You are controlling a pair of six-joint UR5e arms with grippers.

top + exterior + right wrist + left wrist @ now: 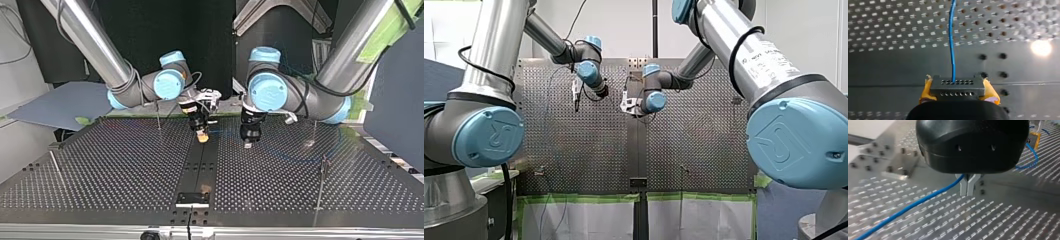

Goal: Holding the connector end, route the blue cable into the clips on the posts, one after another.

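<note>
The blue cable [910,206] runs over the perforated table and up into my left gripper [967,192], whose metal fingers are shut on it. In the right wrist view my right gripper [958,94] has its yellow pads shut on the black connector [957,87]. The cable [951,37] leaves that connector straight ahead. In the top view my right gripper [202,136] and my left gripper [247,142] hang close together just above the table's middle. From the left wrist view, the right gripper [1034,140] is off to one side, with a blue loop of cable under it.
Thin posts stand on the table in the top view: one near the right arm [158,114], one at the left [55,162], two at the right [320,185] [314,131]. A black bracket [192,198] sits at the near edge.
</note>
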